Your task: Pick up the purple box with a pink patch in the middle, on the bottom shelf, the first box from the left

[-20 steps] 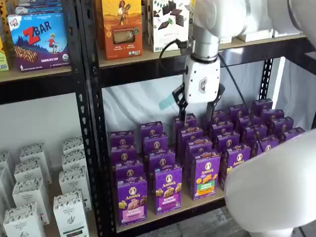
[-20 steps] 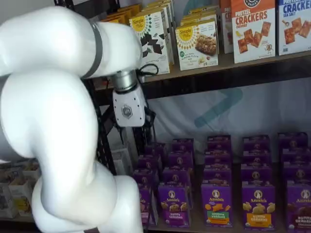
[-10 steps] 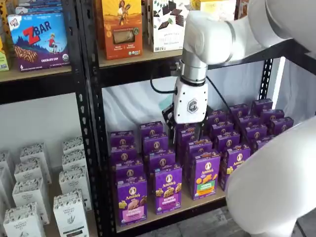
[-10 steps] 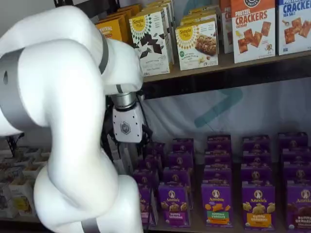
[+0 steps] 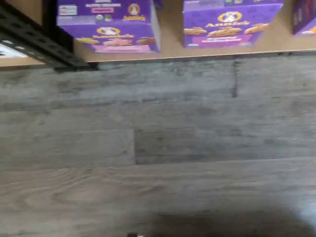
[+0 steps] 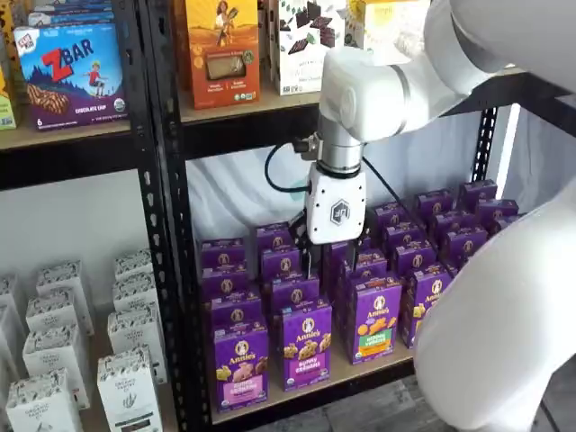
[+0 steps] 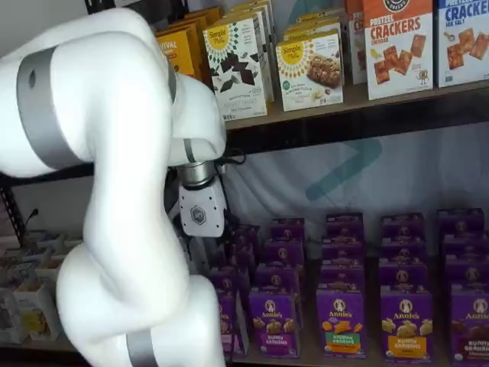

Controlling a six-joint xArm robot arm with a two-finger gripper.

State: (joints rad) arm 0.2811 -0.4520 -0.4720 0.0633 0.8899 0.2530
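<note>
Gripper (image 6: 309, 259) above purple box (image 6: 239, 366) row

Arm (image 7: 114, 191): glossy white rounded links, grey bands at the joints. Wrist section is metallic silver. Gripper (image 6: 319, 256): boxy white body with grey hexagon logo, black fingers below. Black cable (image 6: 274, 171) loops beside the wrist.

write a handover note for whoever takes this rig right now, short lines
End effector: hangs above the middle rows of purple cartons in a shelf view; fingers too dark against the boxes to tell open or shut, nothing seen in them.
Purple box: upright at the front left end of the bottom shelf, pink patch facing out, untouched.
Done: arm lowered partway over the bottom shelf.
Left: move to the left front box, lower, grip it, lift it out.
</note>
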